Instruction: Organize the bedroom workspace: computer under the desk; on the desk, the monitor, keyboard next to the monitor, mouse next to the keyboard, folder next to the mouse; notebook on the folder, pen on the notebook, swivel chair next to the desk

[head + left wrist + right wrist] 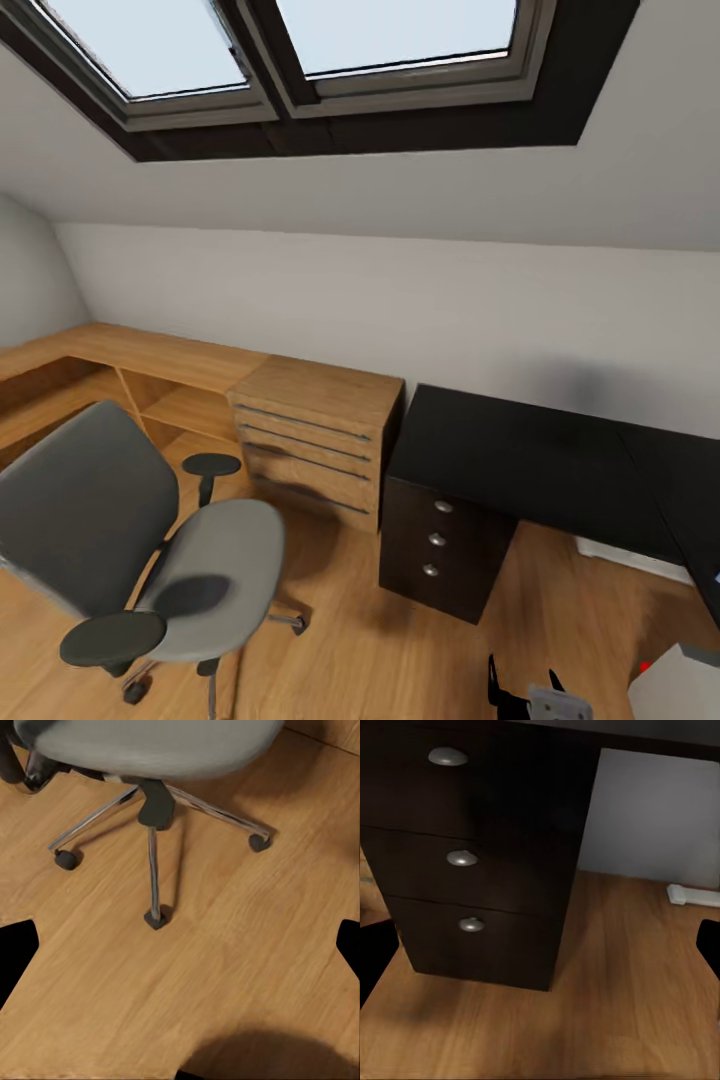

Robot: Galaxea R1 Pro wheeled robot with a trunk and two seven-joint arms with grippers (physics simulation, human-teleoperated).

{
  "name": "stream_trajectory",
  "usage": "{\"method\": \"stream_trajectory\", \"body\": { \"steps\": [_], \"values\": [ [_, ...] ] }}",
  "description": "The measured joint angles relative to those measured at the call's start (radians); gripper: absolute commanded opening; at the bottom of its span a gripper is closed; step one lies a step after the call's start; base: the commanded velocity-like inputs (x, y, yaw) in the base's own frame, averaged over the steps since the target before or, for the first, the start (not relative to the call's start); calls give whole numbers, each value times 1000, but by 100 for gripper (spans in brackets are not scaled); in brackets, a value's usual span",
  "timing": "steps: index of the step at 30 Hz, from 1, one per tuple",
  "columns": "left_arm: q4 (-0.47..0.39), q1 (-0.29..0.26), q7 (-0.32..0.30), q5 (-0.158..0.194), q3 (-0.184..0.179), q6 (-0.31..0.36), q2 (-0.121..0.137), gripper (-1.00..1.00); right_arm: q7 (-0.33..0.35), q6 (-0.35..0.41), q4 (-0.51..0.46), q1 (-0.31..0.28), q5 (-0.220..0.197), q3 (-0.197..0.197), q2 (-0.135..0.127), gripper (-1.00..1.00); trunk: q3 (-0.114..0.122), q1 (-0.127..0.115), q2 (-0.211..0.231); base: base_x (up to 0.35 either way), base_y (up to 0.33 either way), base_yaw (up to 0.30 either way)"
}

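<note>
While the head view faces a sloped white wall with two skylights (290,50), the grey upholstered swivel chair (150,540) with black padded armrests stands on the wooden floor (400,650) at near left, its seat bare. To its right, the black desk (520,450) runs along the far wall, its drawer unit carrying three round silver knobs (461,858). A light wooden counter (300,420) with long bar handles sits between chair and desk, touching the desk's left end. The chair's chrome star base (154,847) with castors rests on the floor. A pale grey-white box (680,685) shows at the near right corner. No writing is legible. Both grippers' fingertips appear only as dark edges; their opening cannot be determined.
</note>
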Motion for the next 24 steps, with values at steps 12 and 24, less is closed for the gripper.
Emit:
{"method": "stream_trajectory", "body": {
  "steps": [12, 24],
  "values": [
    [0, 0, 5, 0, 0, 37, 1, 100, 0, 44, 0, 0, 0, 1, -1, 100, 4, 0, 0, -296, -7, 281],
    [0, 0, -3, -1, 0, 57, 3, 100, 0, 63, -1, 0, 0, 1, -1, 100, 8, -1, 0, -20, -2, 281]
  ]
}}
